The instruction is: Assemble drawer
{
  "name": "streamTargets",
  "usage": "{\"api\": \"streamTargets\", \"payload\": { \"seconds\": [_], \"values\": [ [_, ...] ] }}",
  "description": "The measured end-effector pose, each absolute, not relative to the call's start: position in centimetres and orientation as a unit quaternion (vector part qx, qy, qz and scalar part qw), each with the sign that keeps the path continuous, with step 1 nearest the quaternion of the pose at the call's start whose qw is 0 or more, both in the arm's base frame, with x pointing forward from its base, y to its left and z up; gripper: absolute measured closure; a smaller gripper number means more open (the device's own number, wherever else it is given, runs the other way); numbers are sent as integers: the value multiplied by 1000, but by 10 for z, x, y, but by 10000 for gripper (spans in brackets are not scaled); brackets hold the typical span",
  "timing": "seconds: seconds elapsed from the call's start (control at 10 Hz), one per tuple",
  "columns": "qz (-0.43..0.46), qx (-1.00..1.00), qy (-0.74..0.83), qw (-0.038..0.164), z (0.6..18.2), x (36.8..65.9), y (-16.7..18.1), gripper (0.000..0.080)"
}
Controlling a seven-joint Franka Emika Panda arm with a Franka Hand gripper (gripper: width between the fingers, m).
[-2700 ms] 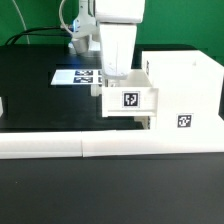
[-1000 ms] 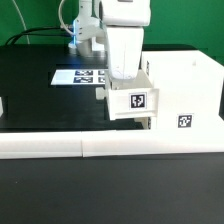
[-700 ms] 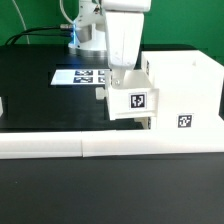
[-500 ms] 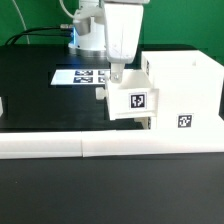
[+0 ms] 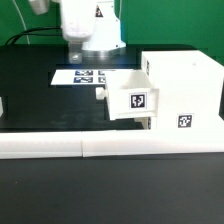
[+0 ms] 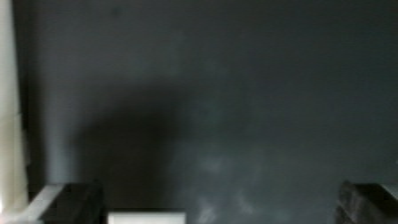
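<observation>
Reading across the exterior view:

- At 9 o'clock, at the picture's edge: small white part (image 5: 3, 105), cut off, not identifiable.
- At 11 to 12 o'clock: arm (image 5: 90, 25), high above the black table (image 5: 40, 100), touching nothing.
- Gripper (image 6: 214, 205): visible just below the arm in the exterior view. In the wrist view, dark fingertips (image 6: 63, 205) set wide apart with nothing between but bare table and a sliver of something white. Jaws apart, holding nothing.
- Just inside 11 o'clock, below the arm: marker board (image 5: 90, 75), flat on the table.
- At centre: knob (image 5: 101, 93) on the tray (image 5: 130, 100), which sits partly in the shell and projects toward the exterior view's left.
- At 3 o'clock: drawer shell (image 5: 185, 90), upright, close behind the border wall (image 5: 100, 148) running across 6 o'clock.

Judged state: tray started in its slot but not pushed home.

Hazards from here:

- Pushing off the slot's axis: likely to cock the tray and jam it in the runners.
- Pushing hard against an unbraced shell: likely to slide or twist the shell toward 3 o'clock instead of seating the tray.
- Descending with jaws this wide: risk of clipping the knob or the tray rim, levering the tray out.
- Pressing on the knob alone: risk of a fingertip slipping off it.
</observation>
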State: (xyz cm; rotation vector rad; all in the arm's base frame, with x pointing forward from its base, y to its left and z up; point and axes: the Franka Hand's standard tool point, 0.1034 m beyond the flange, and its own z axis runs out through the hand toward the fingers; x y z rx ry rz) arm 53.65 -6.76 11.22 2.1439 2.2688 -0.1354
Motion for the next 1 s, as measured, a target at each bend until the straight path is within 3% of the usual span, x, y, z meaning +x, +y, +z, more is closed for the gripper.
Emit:
{"api": "streamTargets", "payload": {
  "seconds": [0.2, 0.4, 0.7, 0.9, 1.0],
  "values": [
    [-41, 681, 731, 3, 110, 535, -71, 150],
    [-11, 676, 736, -43, 87, 537, -79, 150],
    [13, 687, 721, -91, 70, 538, -81, 150],
    [20, 699, 705, -118, 61, 540, -79, 150],
    [15, 710, 694, -116, 61, 542, -71, 150]
  ]
}}
